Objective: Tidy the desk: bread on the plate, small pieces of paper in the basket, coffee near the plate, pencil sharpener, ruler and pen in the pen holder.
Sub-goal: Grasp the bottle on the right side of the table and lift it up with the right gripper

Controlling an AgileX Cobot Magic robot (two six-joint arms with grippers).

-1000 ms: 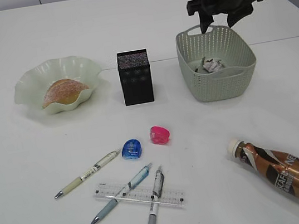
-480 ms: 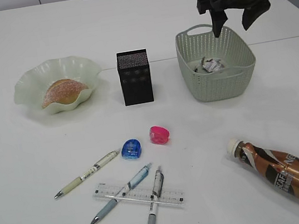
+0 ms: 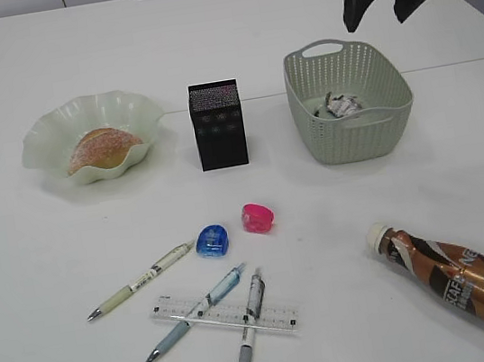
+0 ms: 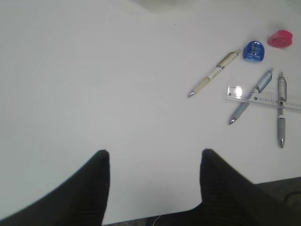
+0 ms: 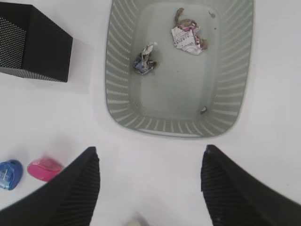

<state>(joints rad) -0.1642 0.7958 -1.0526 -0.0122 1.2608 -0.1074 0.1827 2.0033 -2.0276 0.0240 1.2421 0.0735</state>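
The bread [image 3: 102, 147] lies in the wavy plate [image 3: 44, 138]. Two small pieces of paper [image 5: 188, 37] lie in the basket [image 3: 355, 141]. My right gripper [image 3: 384, 0] hangs open and empty high over the basket's far end. The coffee [image 3: 461, 276] lies on its side at the front right. The pen holder [image 3: 218, 123] stands mid-table. A blue pencil sharpener [image 3: 212, 240] and a pink one [image 3: 258, 218] sit above three pens, and two pens [image 3: 247, 335] cross the ruler [image 3: 277, 320]. My left gripper [image 4: 154, 155] is open over bare desk [image 4: 94, 70], out of the exterior view.
The desk's near edge [image 4: 141, 214] shows just under the left gripper's fingers. The pen holder [image 5: 33, 44] stands left of the basket [image 5: 117, 70] in the right wrist view, with both sharpeners at the lower left.
My right gripper has risen from the basket's far rim and drifted right, still open. Nothing on the desk has moved.
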